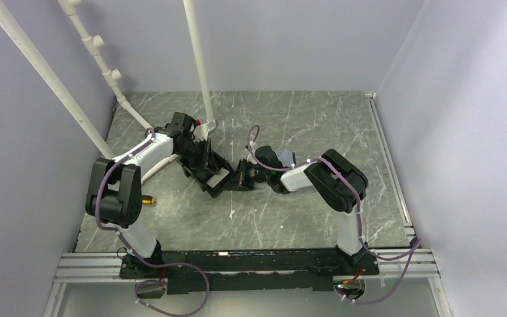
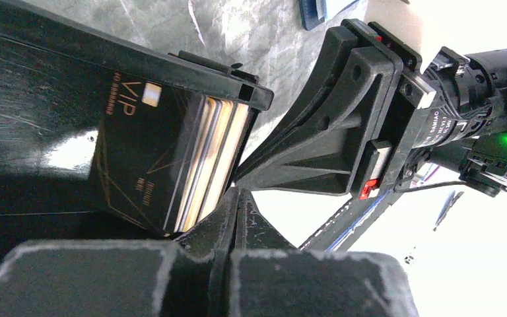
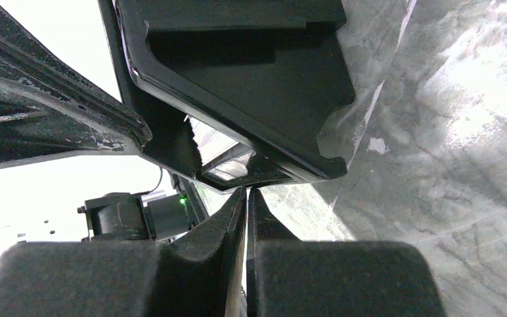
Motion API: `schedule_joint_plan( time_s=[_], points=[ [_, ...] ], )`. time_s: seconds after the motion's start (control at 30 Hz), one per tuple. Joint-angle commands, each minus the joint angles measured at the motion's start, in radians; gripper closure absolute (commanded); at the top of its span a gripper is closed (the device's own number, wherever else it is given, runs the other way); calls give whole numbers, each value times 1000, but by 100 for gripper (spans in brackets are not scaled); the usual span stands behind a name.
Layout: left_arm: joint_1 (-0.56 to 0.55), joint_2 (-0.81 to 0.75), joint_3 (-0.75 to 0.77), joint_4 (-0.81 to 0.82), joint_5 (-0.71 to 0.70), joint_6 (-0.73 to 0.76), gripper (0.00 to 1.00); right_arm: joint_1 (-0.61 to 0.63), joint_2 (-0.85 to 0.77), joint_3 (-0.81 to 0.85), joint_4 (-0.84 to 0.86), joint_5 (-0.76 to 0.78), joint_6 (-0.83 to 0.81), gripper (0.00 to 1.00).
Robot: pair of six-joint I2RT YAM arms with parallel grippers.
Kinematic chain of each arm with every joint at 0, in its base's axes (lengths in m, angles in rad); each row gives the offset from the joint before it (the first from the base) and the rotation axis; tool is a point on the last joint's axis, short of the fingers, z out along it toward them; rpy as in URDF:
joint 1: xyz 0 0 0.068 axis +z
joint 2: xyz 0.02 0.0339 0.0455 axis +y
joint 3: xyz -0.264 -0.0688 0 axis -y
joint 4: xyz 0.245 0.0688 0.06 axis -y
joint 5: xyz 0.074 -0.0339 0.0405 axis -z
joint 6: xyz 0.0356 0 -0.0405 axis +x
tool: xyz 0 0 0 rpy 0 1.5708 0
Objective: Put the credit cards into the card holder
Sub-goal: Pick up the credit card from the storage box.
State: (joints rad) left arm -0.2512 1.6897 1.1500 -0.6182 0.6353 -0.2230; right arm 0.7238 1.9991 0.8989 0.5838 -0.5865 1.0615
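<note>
Stack of credit cards [image 2: 171, 145] sits in black bin [image 2: 39, 79], left of frame. Clenched left gripper [image 2: 234, 198] at stack's lower corner, probably to pinch one card; hold unconfirmed. Clenched right gripper [image 3: 245, 195] against bin rim, likely bracing.

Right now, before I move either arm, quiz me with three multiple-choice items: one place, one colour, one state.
1. The black bin lies: A on the front rail; B between the left tool and right tool; C against the right wall.
2. The bin's top card is: A black with gold VIP lettering; B red; C green.
3. The left tool is: A wide open; B out of view; C shut.

B: the top view shows both arms meeting at it.
A: the left wrist view shows it.
C: its tips meet with no gap.
</note>
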Motion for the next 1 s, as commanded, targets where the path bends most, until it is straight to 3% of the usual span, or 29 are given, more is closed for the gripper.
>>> schedule_joint_plan(
  time_s=[0.0, 0.07, 0.13, 0.23, 0.47, 0.7, 0.83, 0.97],
  points=[
    [-2, -36, 5, -20, 20, 14, 100, 5, 10, 34, 28, 14, -17, 94],
    [-2, -33, 14, -30, -1, 13, 94, 5, 10, 33, 28, 14, -18, 94],
    [-2, -28, 27, -42, -29, 14, 76, 5, 9, 32, 28, 16, -21, 95],
    [-2, -2, 47, -60, -55, 12, 59, 5, 11, 35, 28, 15, -21, 95],
    [-2, 49, 60, -58, -80, 20, 37, 5, -6, 27, 16, 26, -36, 95],
    [-2, 106, 131, -109, -128, 64, 25, 5, 3, 34, 13, 24, -37, 95],
    [-1, 155, 118, -107, -71, 65, 17, 4, 1, 44, -7, 25, -48, 95],
    [-2, 165, 93, -98, -66, 68, 16, 3, 10, 51, -6, 17, -48, 95]
  ],
)
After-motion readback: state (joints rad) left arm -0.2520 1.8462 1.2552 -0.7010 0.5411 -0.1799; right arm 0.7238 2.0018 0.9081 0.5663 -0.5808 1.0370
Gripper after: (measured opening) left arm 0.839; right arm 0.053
